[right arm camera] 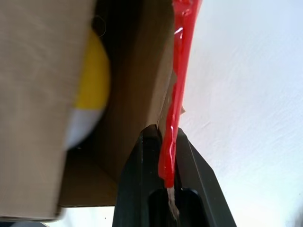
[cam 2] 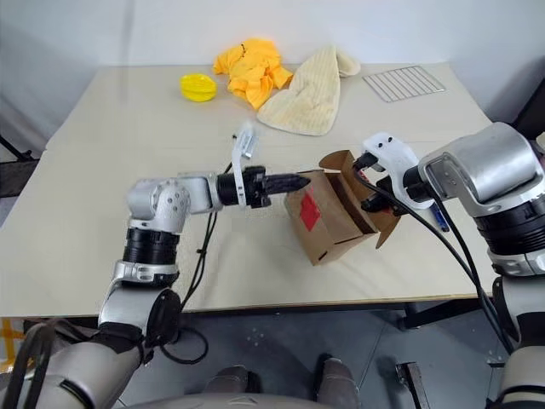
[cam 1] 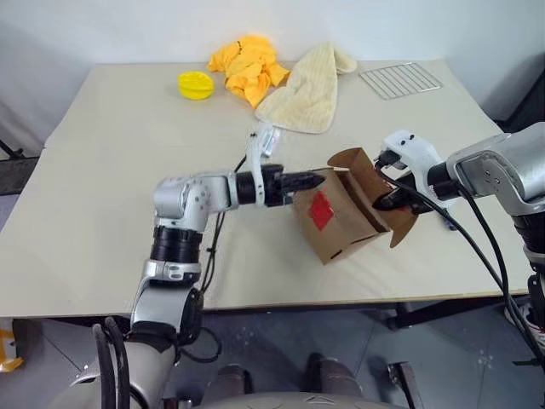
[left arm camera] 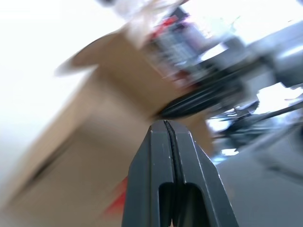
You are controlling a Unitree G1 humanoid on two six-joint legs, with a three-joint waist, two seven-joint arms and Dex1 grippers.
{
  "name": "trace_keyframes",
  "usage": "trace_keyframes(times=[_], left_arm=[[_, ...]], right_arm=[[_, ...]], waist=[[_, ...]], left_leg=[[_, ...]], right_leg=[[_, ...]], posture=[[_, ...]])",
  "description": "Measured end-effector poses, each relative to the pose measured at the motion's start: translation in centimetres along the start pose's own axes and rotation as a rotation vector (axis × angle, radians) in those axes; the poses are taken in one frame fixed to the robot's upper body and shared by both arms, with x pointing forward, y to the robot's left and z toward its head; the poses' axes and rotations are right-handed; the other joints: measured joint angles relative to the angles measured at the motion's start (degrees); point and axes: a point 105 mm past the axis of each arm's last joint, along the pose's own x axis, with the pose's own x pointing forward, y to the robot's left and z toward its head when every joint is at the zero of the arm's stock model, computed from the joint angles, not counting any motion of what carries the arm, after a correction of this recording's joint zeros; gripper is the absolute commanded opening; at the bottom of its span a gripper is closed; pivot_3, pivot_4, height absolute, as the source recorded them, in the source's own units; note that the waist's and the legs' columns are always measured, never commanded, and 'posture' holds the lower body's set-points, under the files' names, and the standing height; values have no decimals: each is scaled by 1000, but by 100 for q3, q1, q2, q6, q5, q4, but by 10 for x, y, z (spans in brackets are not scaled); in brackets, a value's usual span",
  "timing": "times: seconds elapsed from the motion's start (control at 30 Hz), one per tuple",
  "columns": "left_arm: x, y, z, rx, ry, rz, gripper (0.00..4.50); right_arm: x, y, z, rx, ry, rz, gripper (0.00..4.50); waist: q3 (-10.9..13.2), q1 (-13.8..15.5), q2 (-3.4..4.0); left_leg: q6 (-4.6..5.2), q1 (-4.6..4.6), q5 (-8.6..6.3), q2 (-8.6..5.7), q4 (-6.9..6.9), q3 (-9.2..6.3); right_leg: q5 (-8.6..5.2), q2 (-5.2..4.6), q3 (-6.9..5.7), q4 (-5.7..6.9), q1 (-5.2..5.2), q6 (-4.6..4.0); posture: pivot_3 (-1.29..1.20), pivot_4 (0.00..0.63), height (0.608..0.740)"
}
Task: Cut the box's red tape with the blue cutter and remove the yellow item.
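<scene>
Box [cam 1: 341,217] tilted near the table's [cam 1: 102,213] front edge, flaps open — yellow item [right arm camera: 92,90] inside. Right gripper [right arm camera: 171,142] clamped on a flap with red tape [right arm camera: 177,90]. Left gripper [cam 1: 317,181] fully closed, empty — tip at the box's upper edge. Blue cutter [cam 2: 439,216] behind the right arm.

Box [cam 1: 345,217] tilted, flaps open; yellow item [right arm camera: 92,80] inside.

Matt brown cardboard box [cam 1: 345,217], glossy red tape [right arm camera: 177,80], ribbed cream cloth [cam 1: 308,89], wire metal rack [cam 1: 400,79]
</scene>
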Motion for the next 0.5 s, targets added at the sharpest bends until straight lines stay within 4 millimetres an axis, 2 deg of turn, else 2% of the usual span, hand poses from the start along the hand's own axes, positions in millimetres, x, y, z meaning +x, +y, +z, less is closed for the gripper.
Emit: trace_keyframes(times=[0.1, 0.2, 0.37, 0.5], left_arm=[[2, -9, 6, -19, -24, -55, 0], [5, -7, 1, -24, 1, -52, 0], [10, 5, -29, 9, 158, 9, 0], [0, 27, -59, 41, 282, 96, 0]], right_arm=[[0, 0, 0, 0, 1, -5, 74], [0, -1, 0, 0, 3, -8, 74], [-1, 3, 1, -19, -2, -7, 74], [-1, 2, 1, -18, 0, -10, 74]], waist=[[0, -9, 0], [0, -21, 0], [0, -6, 0], [0, -26, 1]], left_leg=[[0, 3, 0, 0, 0, 1], [0, 3, 0, 0, 1, 2], [-1, 2, 0, -2, 0, 3], [-2, 4, 1, -2, 0, 4]], right_leg=[[0, 0, 0, 1, 0, 0], [0, 0, 1, 2, 0, 0], [0, 0, 1, 1, 0, 0], [0, 0, 2, 2, 0, 0]], posture=[[0, 150, 740], [0, 150, 740], [0, 150, 740], [0, 150, 740]])
